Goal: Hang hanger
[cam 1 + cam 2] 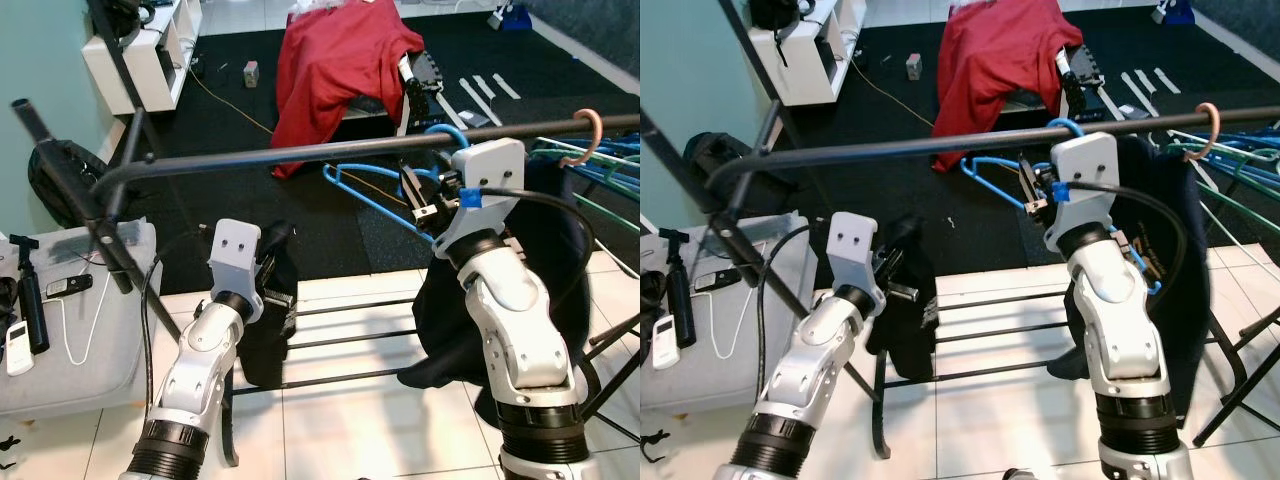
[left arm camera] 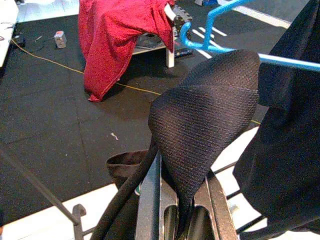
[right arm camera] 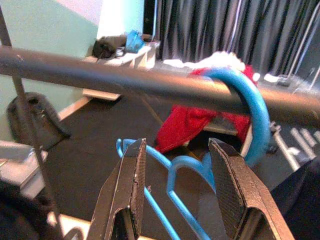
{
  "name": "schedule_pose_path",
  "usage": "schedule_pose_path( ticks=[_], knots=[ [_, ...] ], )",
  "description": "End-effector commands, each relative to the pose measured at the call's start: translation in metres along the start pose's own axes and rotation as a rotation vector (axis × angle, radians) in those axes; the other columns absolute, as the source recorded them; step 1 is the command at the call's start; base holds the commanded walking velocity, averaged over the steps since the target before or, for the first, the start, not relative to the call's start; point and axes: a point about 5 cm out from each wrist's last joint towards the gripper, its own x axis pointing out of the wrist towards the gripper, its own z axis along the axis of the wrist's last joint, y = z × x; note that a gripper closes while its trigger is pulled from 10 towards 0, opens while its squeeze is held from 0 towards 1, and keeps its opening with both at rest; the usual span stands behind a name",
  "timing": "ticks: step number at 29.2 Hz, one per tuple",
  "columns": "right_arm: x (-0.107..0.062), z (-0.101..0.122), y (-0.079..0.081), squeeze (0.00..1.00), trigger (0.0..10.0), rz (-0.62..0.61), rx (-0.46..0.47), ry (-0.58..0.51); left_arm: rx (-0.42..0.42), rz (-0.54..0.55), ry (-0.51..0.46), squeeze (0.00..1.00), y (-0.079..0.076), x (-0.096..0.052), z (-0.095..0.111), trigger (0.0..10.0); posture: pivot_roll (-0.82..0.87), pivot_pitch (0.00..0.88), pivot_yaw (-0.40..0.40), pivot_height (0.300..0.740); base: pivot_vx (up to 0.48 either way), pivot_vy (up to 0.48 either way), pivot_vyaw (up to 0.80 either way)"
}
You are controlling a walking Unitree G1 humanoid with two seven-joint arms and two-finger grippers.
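Note:
A blue hanger has its hook over the black rail, and a dark garment hangs from it. My right gripper is open just below the rail, beside the hook. The hanger's blue wire lies past its fingertips and nothing is between the pads. Lower left, my left gripper is shut on a fold of black mesh cloth that droops from it. This cloth is separate from the hung garment.
Green hangers and a pink hook crowd the rail's right end. The rack's low bars cross beneath my arms. A grey box with remotes stands at left. A red cloth drapes a chair behind the rail.

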Motion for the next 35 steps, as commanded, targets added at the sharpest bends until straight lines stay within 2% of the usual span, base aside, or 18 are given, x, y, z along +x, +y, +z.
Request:
schedule_pose_path(
  ticks=[1, 15, 19, 21, 28, 35],
  knots=[
    [-0.001, 0.0, 0.003, 0.0, 10.0, 0.026, 0.019, 0.013, 0.009, 0.012, 0.01, 0.0, 0.003, -0.001, -0.001, 10.0, -0.09, 0.162, 0.056, 0.74, 0.0, -0.289, 0.0],
    [-0.005, -0.006, 0.016, 0.0, 10.0, 0.107, 0.05, 0.075, 0.014, 0.038, 0.029, 0.0, 0.009, 0.002, -0.002, 10.0, -0.08, 0.162, 0.063, 0.74, 0.0, -0.292, 0.0],
    [-0.005, -0.006, 0.019, 0.0, 10.0, 0.125, 0.059, 0.079, -0.01, 0.045, 0.076, 0.0, 0.009, 0.002, -0.007, 10.0, -0.08, 0.162, 0.062, 0.74, 0.0, -0.281, 0.0],
    [-0.005, -0.006, 0.023, 0.0, 10.0, 0.148, 0.062, 0.081, -0.016, 0.069, 0.106, 0.0, 0.013, 0.001, -0.011, 10.0, -0.08, 0.162, 0.06, 0.74, 0.0, 0.48, 0.0],
    [-0.006, -0.007, 0.025, 0.0, 10.0, 0.166, 0.066, 0.085, -0.028, 0.074, 0.101, 0.0, 0.014, 0.001, -0.01, 10.0, -0.08, 0.162, 0.06, 0.74, 0.0, 0.48, 0.0],
    [-0.007, -0.006, 0.027, 0.0, 10.0, 0.174, 0.067, 0.083, -0.02, 0.072, 0.089, 0.0, 0.013, 0.001, -0.008, 10.0, -0.08, 0.16, 0.063, 0.74, 0.0, 0.0, 0.0]
  ],
)
